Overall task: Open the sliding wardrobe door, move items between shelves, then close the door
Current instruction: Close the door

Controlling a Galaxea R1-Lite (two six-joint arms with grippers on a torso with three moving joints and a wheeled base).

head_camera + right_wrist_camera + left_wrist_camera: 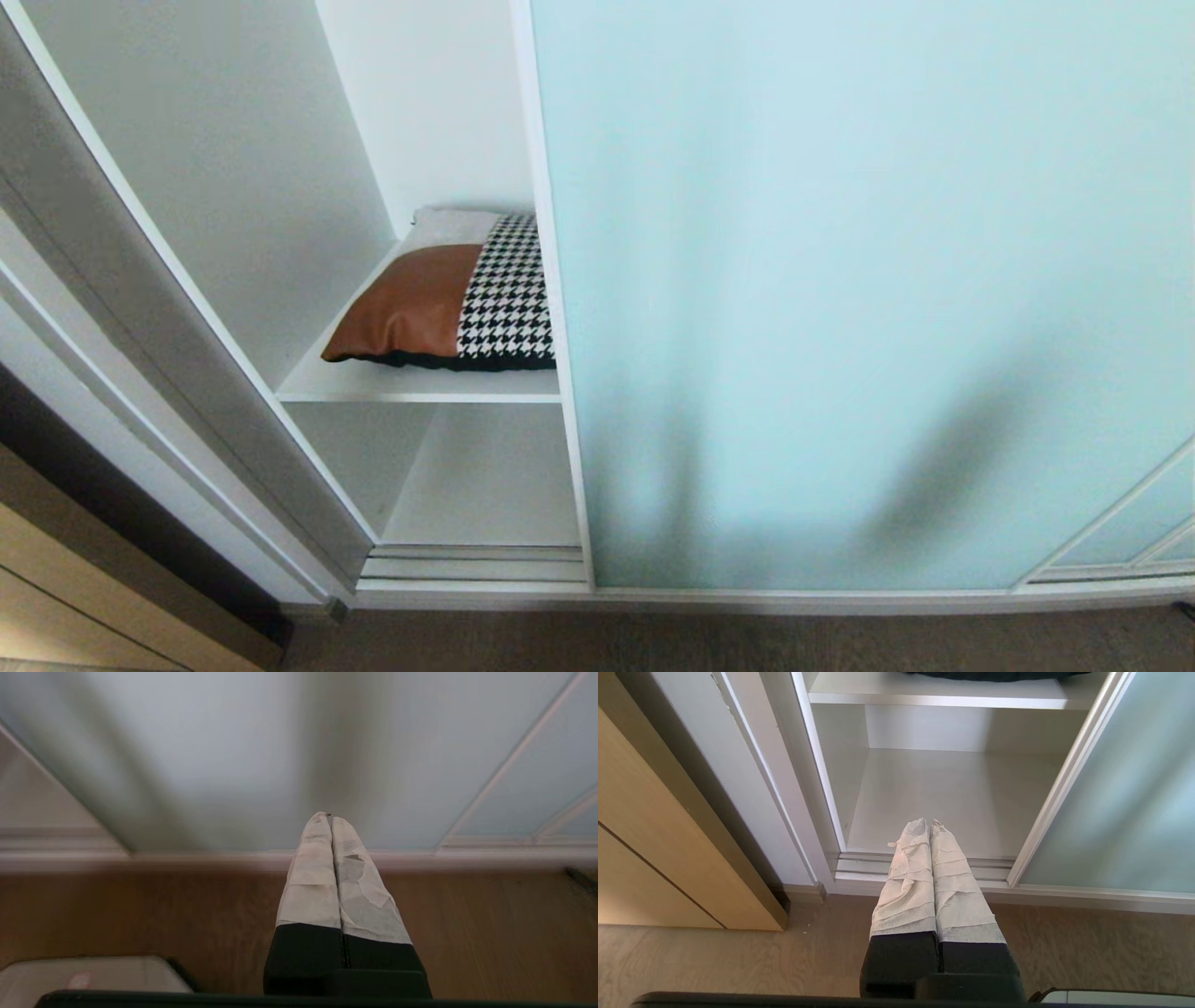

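While the sliding wardrobe door (840, 280) stood part open, the cushion (448, 299) was seen flat on the upper shelf (411, 383), above the clenched, empty left gripper (928, 823); the right gripper (329, 817), also clenched, faced the door glass.

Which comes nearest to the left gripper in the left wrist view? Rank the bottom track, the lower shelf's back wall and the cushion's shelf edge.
From the left gripper, shut and empty:
1. Bottom track, right beneath the fingertips at the wardrobe's threshold.
2. Back wall of the lower compartment, deep inside.
3. Upper shelf edge, above the compartment, carrying the dark cushion.
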